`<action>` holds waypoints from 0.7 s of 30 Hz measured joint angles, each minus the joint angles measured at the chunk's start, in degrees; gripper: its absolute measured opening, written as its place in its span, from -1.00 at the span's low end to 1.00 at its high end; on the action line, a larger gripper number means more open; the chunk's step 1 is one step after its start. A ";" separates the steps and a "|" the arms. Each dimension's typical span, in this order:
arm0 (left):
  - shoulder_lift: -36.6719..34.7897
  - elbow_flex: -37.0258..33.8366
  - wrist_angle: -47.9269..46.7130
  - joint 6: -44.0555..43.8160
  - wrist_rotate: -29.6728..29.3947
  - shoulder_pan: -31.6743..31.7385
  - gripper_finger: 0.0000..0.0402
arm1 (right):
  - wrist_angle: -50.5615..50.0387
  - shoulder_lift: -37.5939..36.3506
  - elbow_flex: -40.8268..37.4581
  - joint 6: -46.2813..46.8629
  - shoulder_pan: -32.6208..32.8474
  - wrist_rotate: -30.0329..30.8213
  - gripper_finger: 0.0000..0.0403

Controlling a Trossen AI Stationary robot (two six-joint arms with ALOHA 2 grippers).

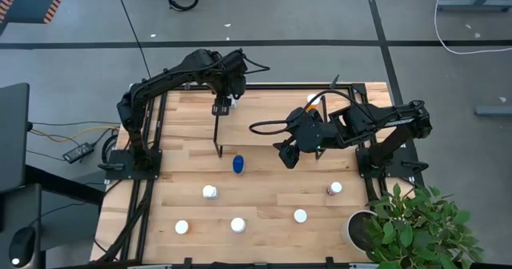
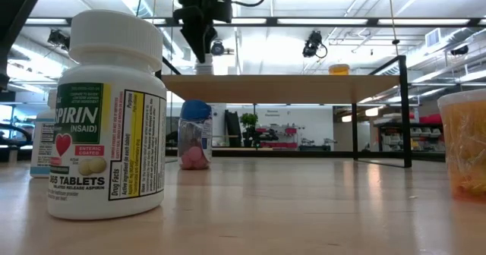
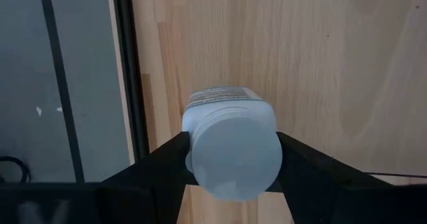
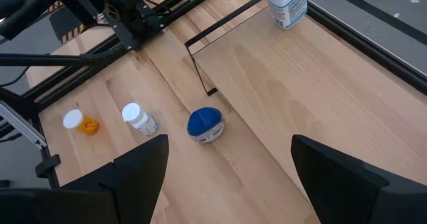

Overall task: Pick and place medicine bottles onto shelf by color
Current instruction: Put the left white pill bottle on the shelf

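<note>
The shelf [image 1: 264, 117] is a light-wood board on thin black legs at the table's far middle. My left gripper [image 1: 224, 106] is over its far left corner, shut on a white medicine bottle [image 3: 230, 151]. An orange bottle [image 1: 313, 101] stands near the shelf's far edge. My right gripper [image 1: 286, 154] hangs open above the shelf's near edge, touching nothing. The blue-capped bottle [image 1: 238, 165] stands on the table just left of it. Several white-capped bottles [image 1: 210, 192] and a pinkish one [image 1: 334, 189] stand on the near half of the table. My left gripper pinches the white bottle's cap [image 3: 233, 167] between its two fingers [image 3: 170, 164], coming from above and pointing down. The bottle is upright, and its base [image 2: 203, 68] appears to rest on the shelf board.
Black frame rails [image 1: 152, 141] run along the table's left and right sides. A potted plant [image 1: 416, 221] stands at the near right corner. In the low view, an aspirin bottle [image 2: 106, 114] stands close up and an orange one [image 2: 465, 145] at the right.
</note>
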 joint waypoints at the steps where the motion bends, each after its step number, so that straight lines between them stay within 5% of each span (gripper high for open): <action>1: 0.00 0.00 -0.20 0.01 -0.01 0.00 0.09 | 0.03 0.00 0.00 0.04 -0.01 0.00 0.61; 21: -1.05 0.00 -0.90 -0.49 -2.92 -0.24 0.35 | 0.01 0.00 0.00 0.14 0.00 0.00 0.61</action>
